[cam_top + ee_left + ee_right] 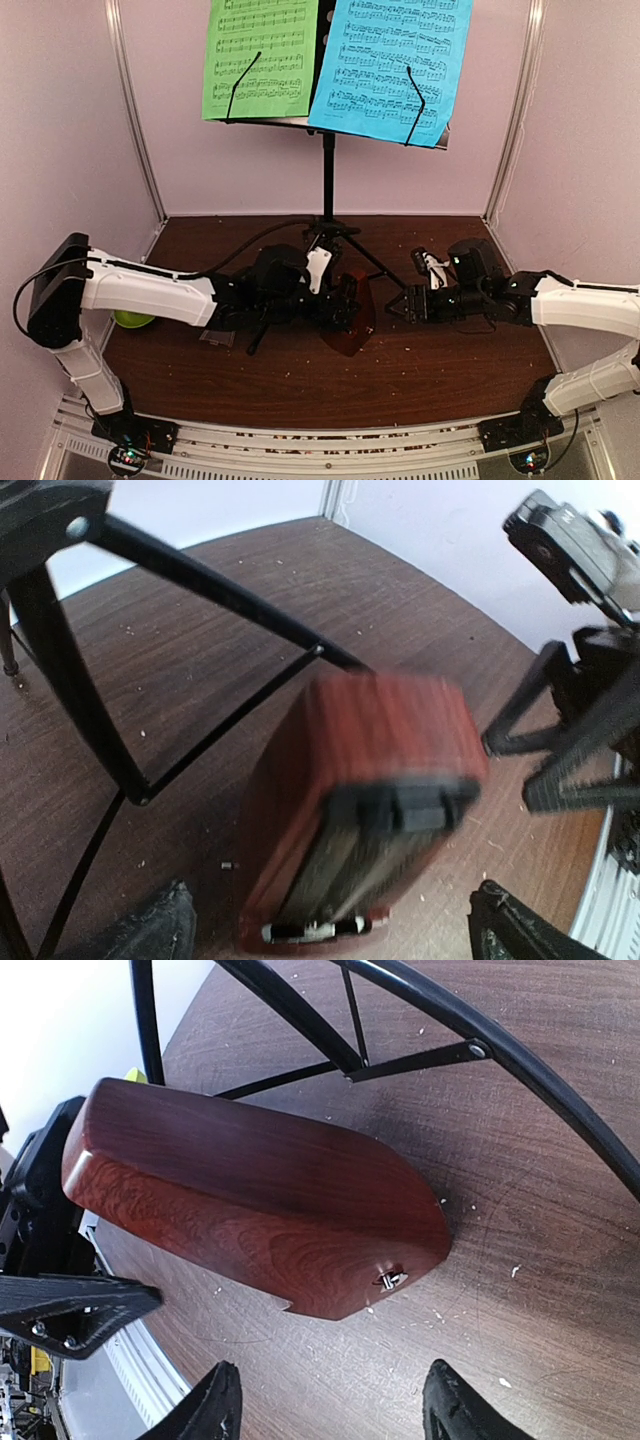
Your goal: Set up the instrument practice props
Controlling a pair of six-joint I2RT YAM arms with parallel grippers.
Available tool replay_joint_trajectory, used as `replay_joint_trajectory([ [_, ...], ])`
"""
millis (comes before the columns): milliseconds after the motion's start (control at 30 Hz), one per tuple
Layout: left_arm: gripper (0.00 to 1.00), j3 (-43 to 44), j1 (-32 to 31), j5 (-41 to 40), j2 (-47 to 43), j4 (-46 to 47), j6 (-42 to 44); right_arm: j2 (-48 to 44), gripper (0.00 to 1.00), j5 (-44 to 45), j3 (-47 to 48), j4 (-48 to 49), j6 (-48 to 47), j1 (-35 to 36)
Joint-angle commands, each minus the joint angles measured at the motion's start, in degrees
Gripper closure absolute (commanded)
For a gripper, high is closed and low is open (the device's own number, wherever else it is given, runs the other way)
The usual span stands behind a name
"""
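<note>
The black music stand point(327, 170) rises at the back centre and carries the green sheet point(260, 55) and the blue sheet point(390, 65). The red-brown metronome point(352, 318) stands upright on the table in front of the stand's legs. In the left wrist view the metronome point(370, 810) is blurred, and my left gripper point(335, 930) stands open around its top with both fingers apart from it. My right gripper point(335, 1405) is open just short of the metronome point(250, 1200), with only bare table between its fingers. The two grippers, left point(340, 300) and right point(405, 300), face each other across it.
The stand's tripod legs point(200, 580) spread over the table right behind the metronome, and the same legs point(300, 1015) arch close past it in the right wrist view. A lime green cup point(132, 320) sits at the far left under the left arm. Crumbs dot the brown table point(300, 390).
</note>
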Motion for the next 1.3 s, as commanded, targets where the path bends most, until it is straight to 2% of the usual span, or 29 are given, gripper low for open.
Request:
replay_joint_trajectory([
  [0,0.02,-7.2,2.0,6.2,-3.6,10.8,2.1,0.0,0.37,-0.6,1.2,-0.4,-0.5,-0.5],
  [67,0.02,-8.4,3.2,10.0,-2.5,12.5,2.7,0.0,0.37,-0.7,1.2,-0.4,-0.4,-0.6],
  [400,0.02,-9.9,5.5,18.8,4.1,20.1,9.0,-0.9,0.37,-1.1,1.6,-2.5,0.1,-0.7],
  [633,0.02,-11.1,5.5,21.7,9.2,27.2,7.2,-2.2,0.38,-0.9,1.4,-3.6,0.5,-1.0],
  [900,0.02,-12.7,2.3,22.4,8.6,30.3,5.6,-3.9,0.37,-1.0,1.7,-3.2,1.7,-1.3],
  [1067,0.02,-13.8,-1.4,19.0,8.3,32.4,3.3,-6.8,0.24,-1.6,1.6,-2.0,4.7,-1.3],
  [1200,0.02,-12.5,-4.2,18.1,10.0,32.8,3.0,-10.1,0.06,-0.5,1.9,-2.6,6.5,-1.3],
  [1267,0.02,-11.0,-4.7,18.3,11.8,33.1,2.8,-11.8,0.01,0.7,2.7,-4.1,6.6,-1.3],
])
